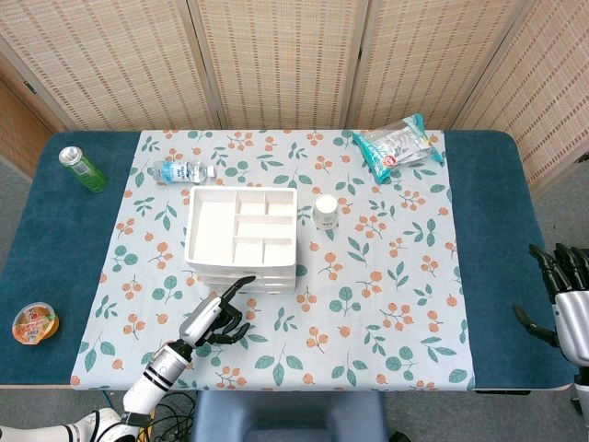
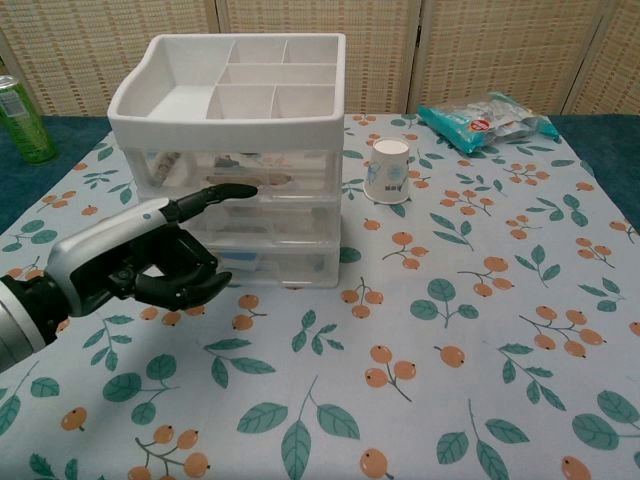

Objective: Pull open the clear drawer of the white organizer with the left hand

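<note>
The white plastic organizer with a compartmented top tray stands on the floral cloth of the desk, left of centre. Its clear drawers are stacked below the tray, all closed. The left hand sits right in front of them, one finger stretched toward the upper drawer front (whether it touches I cannot tell), the others curled in, gripping nothing. A small white paper cup stands just right of the organizer. The right hand hangs open off the desk's right edge.
</note>
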